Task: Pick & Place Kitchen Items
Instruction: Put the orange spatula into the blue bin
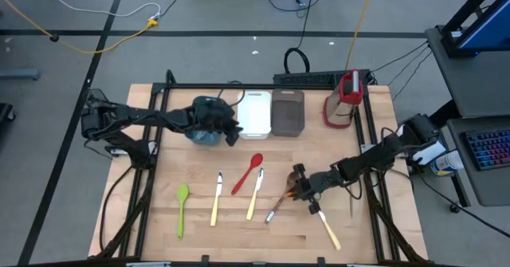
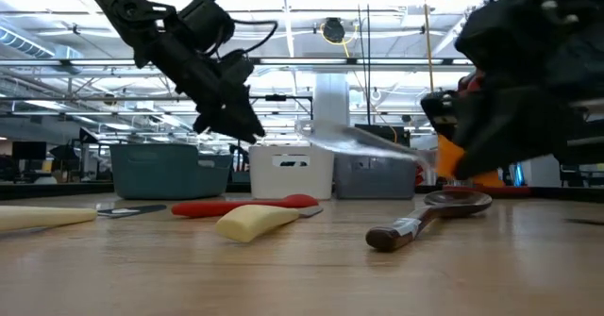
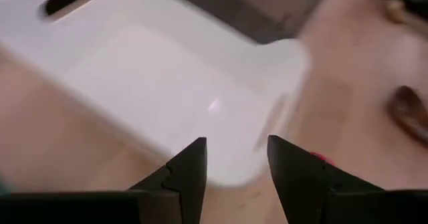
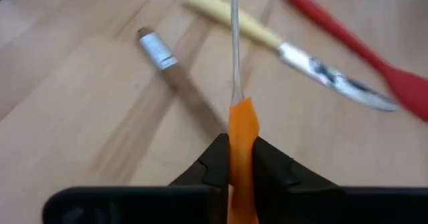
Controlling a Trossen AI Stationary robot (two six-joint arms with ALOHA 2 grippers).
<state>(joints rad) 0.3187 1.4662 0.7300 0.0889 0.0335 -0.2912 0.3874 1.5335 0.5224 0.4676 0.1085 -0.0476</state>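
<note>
My right gripper (image 1: 293,189) is shut on an orange spatula (image 4: 242,120) with a clear slim shaft (image 4: 235,43), low over the table's right middle. My left gripper (image 1: 236,133) is open and empty at the near edge of the white tray (image 3: 167,83), between it and the teal tray (image 1: 205,122). On the table lie a green spoon (image 1: 182,207), two pale-handled knives (image 1: 216,197) (image 1: 255,194), a red spoon (image 1: 248,173), a dark wooden spoon (image 1: 277,206) and a third pale-handled knife (image 1: 327,227). My right gripper pinches the spatula's orange part (image 4: 242,140) between its two fingers, which lie along it. The clear shaft runs straight out past the fingertips. In the low view the spatula (image 2: 363,141) is lifted clear of the table and lies roughly level.
A grey-brown tray (image 1: 288,111) stands to the right of the white one along the far side. A red-and-white upright object (image 1: 344,100) stands at the far right. The wooden spoon (image 4: 170,70), a knife (image 4: 221,13) and the red spoon (image 4: 361,47) lie under the held spatula.
</note>
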